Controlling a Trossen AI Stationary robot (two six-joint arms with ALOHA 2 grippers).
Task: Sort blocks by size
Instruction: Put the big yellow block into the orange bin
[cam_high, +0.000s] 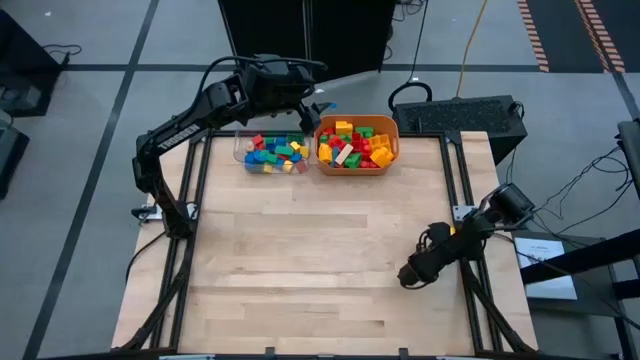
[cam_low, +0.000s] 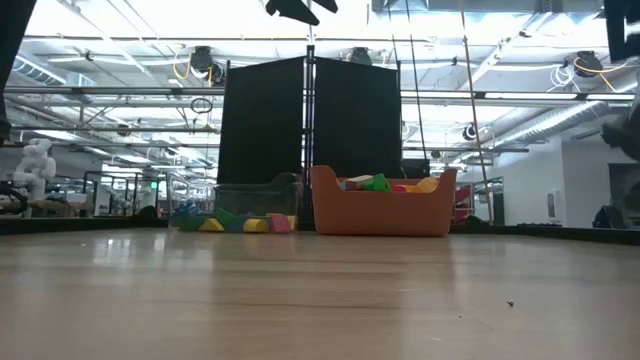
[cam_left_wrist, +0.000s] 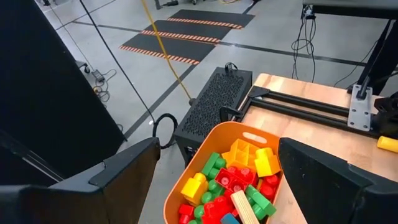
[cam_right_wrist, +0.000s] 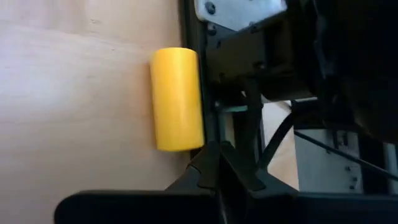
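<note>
My left gripper (cam_high: 318, 107) is spread wide and holds nothing. It hangs above the table's far edge, by the far ends of the tub (cam_high: 391, 130) and the tray (cam_high: 240, 146). In my left wrist view both fingers (cam_left_wrist: 124, 180) frame the tub (cam_left_wrist: 186, 175), and nothing lies between them. The blocks (cam_high: 352, 145) fill the tub in red, yellow and green; more blocks (cam_high: 275, 153) lie in the tray just beside it. Tub and tray touch or nearly touch. A black box (cam_high: 460, 115) sits off the table behind the tub. My right gripper (cam_high: 408, 273) is pressed together, empty, moving low near the table's right rail (cam_high: 461, 200). A yellow cylinder (cam_right_wrist: 177, 98) lies on the wood just beside that rail.
</note>
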